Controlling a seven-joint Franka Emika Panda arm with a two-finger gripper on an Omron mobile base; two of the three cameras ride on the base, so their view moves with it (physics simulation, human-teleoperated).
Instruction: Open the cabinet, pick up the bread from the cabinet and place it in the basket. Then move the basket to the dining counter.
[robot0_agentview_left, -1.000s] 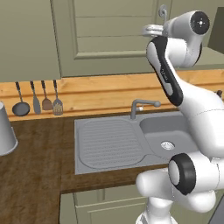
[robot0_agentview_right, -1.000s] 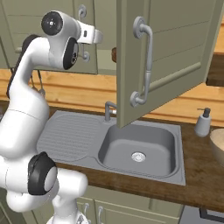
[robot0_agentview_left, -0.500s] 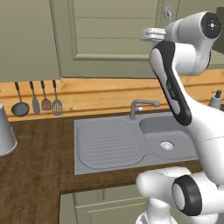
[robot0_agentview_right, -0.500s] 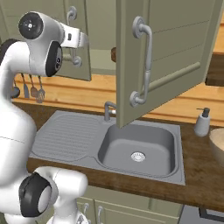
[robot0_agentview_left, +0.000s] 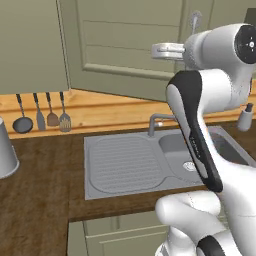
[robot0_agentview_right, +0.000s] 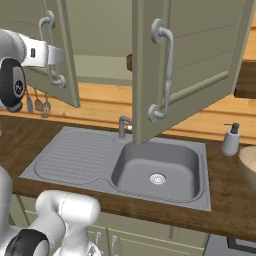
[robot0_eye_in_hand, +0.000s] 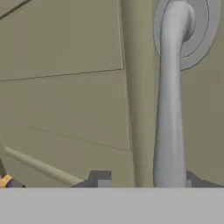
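Observation:
The sage-green cabinet has both doors swung open. My gripper (robot0_agentview_right: 62, 58) is at the left door's (robot0_agentview_left: 120, 50) grey bar handle (robot0_eye_in_hand: 169, 109). In the hand view my gripper (robot0_eye_in_hand: 146, 180) stands open, a fingertip on either side of the bar and a clear gap on the left side. A bit of the dark-brown bread (robot0_agentview_right: 129, 62) peeks out on the cabinet shelf beside the right door's (robot0_agentview_right: 200, 55) edge. The tan basket (robot0_agentview_right: 248, 161) sits on the worktop at the far right, cut by the frame. The dining counter is out of view.
The right door and its handle (robot0_agentview_right: 165, 70) hang out over the steel sink (robot0_agentview_right: 157, 170) and faucet (robot0_agentview_right: 122, 127). A soap dispenser (robot0_agentview_right: 231, 140) stands next to the basket. Utensils (robot0_agentview_left: 42, 112) hang on the wall; a grey canister (robot0_agentview_left: 4, 150) stands far left.
The hand has moved left with the left door, which swung wider open. The jaws, shut on the handle before, have spread apart.

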